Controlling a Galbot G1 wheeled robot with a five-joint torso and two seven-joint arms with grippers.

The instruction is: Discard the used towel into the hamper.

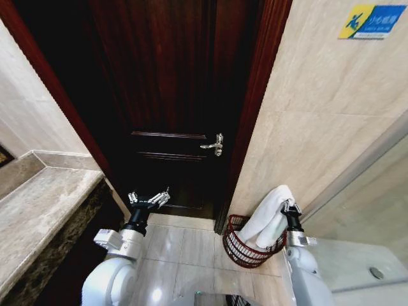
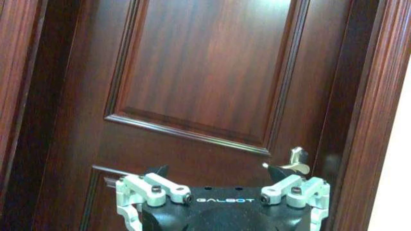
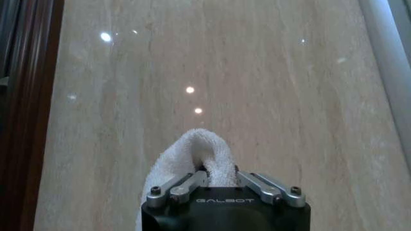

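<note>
Down by the hamper (image 1: 239, 250), much is being covered: the right arm is crossing in front of its near side, and the white towel (image 1: 268, 220) is draping over its rim and hiding most of what lies inside. The hamper itself is showing as a small round basket of dark red-brown wire, slats tapering downward, sitting on the pale floor tiles (image 1: 182, 245) against the beige wall (image 1: 319, 121). The right gripper (image 1: 291, 209) is hanging just above the hamper's right edge, its fingers clamped on a fold of the thick, looped towel, whose lower end is trailing down into the basket. To the hamper's left, well apart, the left gripper (image 1: 149, 200) is hovering with its fingers spread wide, holding nothing. Beyond the hamper, the dark wooden door (image 1: 172, 95) is standing closed, its silver handle (image 1: 214, 145) catching light.
</note>
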